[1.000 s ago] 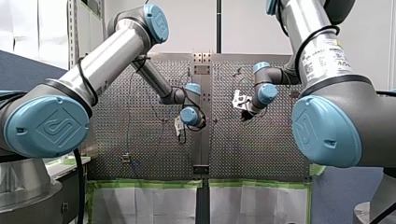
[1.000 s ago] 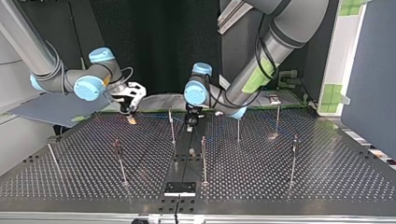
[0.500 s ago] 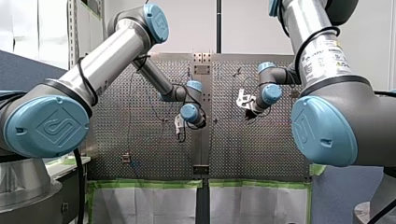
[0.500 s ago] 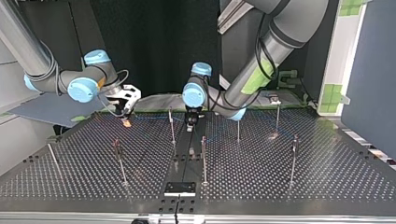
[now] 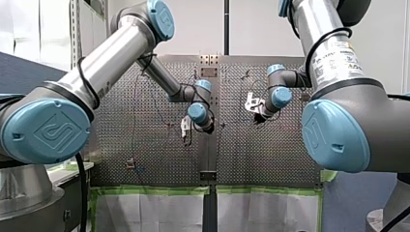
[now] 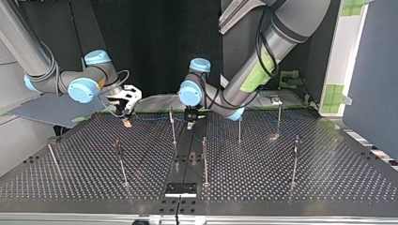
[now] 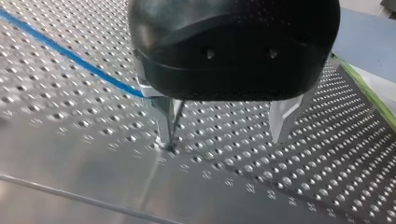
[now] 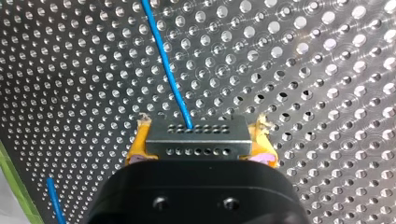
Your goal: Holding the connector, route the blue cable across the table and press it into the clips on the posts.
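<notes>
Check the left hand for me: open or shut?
Open. The left wrist view shows the left hand with its metal fingers well apart, only perforated table between them; the blue cable passes beside one finger.

The perforated bench before me has a plain strip down its middle, with a black plate at the top view's near edge. In the front view, green tape lines the bench edge above white sheeting. A blue panel stands at the top view's right.
</notes>
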`<state>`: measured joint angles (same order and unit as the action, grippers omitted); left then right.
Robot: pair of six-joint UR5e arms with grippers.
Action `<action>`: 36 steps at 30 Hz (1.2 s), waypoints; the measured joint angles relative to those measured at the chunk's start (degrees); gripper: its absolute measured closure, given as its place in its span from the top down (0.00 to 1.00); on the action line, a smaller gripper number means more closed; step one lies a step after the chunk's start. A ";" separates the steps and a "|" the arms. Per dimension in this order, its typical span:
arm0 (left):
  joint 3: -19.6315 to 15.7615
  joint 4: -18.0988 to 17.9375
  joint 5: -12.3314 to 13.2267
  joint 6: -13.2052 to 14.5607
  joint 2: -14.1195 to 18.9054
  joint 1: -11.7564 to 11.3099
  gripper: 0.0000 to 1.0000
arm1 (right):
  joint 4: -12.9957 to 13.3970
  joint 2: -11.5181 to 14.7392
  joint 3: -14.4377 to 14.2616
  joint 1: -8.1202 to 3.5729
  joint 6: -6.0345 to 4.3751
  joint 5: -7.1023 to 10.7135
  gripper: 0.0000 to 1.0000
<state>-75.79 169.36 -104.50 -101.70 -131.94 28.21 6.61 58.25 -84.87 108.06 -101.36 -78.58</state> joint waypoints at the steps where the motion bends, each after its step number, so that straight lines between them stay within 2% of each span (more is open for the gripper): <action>1: -0.23 0.28 -0.49 0.05 0.48 0.21 1.00 | 0.00 0.00 0.00 0.00 0.00 0.00 0.00; 5: -1.35 0.80 -1.49 0.22 2.21 0.91 1.00 | 0.00 0.02 0.00 0.00 0.00 0.00 0.00; 12: -4.14 1.66 -1.82 1.00 5.68 2.47 1.00 | -0.11 0.06 0.00 -0.04 0.00 0.08 0.00; 21: -4.68 4.92 -3.24 1.81 8.70 5.84 1.00 | -1.23 0.13 0.36 -0.61 0.16 0.10 0.00; 26: -4.69 5.29 -5.00 0.57 8.93 8.36 1.00 | -1.99 0.31 0.67 -1.16 0.32 0.13 0.00; 31: -4.64 5.72 -6.44 -1.83 9.15 10.98 1.00 | -2.42 0.70 0.75 -1.79 0.40 0.17 0.00; 36: -4.53 4.39 -8.59 -3.51 9.19 13.32 1.00 | -2.72 1.95 0.75 -2.39 0.42 0.27 0.00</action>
<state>-80.32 173.75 -113.08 -105.22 -122.75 41.53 3.89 60.19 -84.13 105.68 -100.93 -78.31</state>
